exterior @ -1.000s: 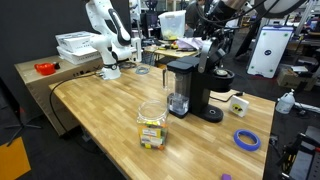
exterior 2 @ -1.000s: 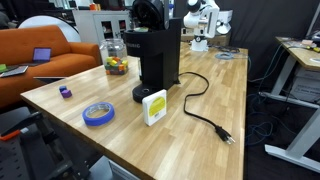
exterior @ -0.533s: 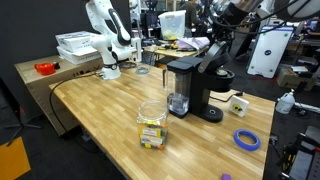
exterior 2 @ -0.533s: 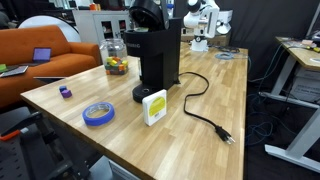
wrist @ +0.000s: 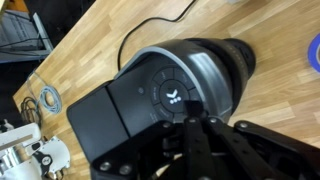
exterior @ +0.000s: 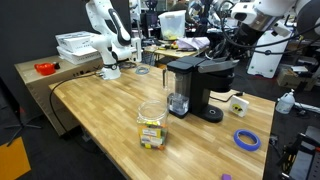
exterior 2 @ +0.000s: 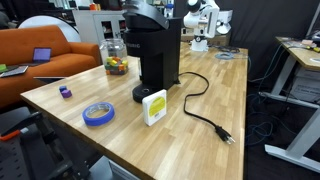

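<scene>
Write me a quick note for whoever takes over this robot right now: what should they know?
Hand: the gripper has its jaws shut and empty, right over the coffee maker; whether it touches the lid is unclear.
Things: the coffee maker stands upright on the table; its power cord lies unplugged on the wood.
Done: the lid looks almost closed.
Left: probably closing the lid fully, then lifting the arm clear.
</scene>
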Motion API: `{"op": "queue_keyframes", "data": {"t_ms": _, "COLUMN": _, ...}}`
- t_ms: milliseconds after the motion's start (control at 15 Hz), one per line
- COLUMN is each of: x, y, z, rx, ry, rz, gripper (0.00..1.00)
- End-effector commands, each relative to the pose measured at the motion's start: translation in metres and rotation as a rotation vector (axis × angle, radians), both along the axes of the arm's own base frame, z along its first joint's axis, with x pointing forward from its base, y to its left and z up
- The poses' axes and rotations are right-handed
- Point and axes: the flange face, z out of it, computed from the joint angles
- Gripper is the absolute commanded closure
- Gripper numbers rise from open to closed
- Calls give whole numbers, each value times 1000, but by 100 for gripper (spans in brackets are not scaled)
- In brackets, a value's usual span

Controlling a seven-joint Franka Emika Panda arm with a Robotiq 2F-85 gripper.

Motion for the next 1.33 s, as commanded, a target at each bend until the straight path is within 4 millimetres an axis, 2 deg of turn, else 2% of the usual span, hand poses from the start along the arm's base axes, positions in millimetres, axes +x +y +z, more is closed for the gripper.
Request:
{"op": "queue_keyframes", "data": {"t_ms": 0, "x": -7, "y": -1, "z": -24, "rx": 19, "ry": 46, "rz": -45, "gripper": 100}}
{"op": "queue_keyframes", "data": {"t_ms": 200, "x": 0, "y": 0, "z": -25, "rx": 29, "ry": 42, "rz": -54, "gripper": 100}}
{"op": "queue_keyframes", "data": {"t_ms": 600, "x": 12, "y": 4, "z": -9, "rx": 33, "ry": -9, "rz": -101, "gripper": 100}}
{"op": "queue_keyframes", "data": {"t_ms": 1000, "x": 8, "y": 8, "z": -20, "rx": 97, "ry": -18, "rz": -241, "gripper": 100}}
{"op": "queue_keyframes", "data": {"t_ms": 1267, "x": 5, "y": 4, "z": -37, "rx": 119, "ry": 4, "rz": -464, "gripper": 100}}
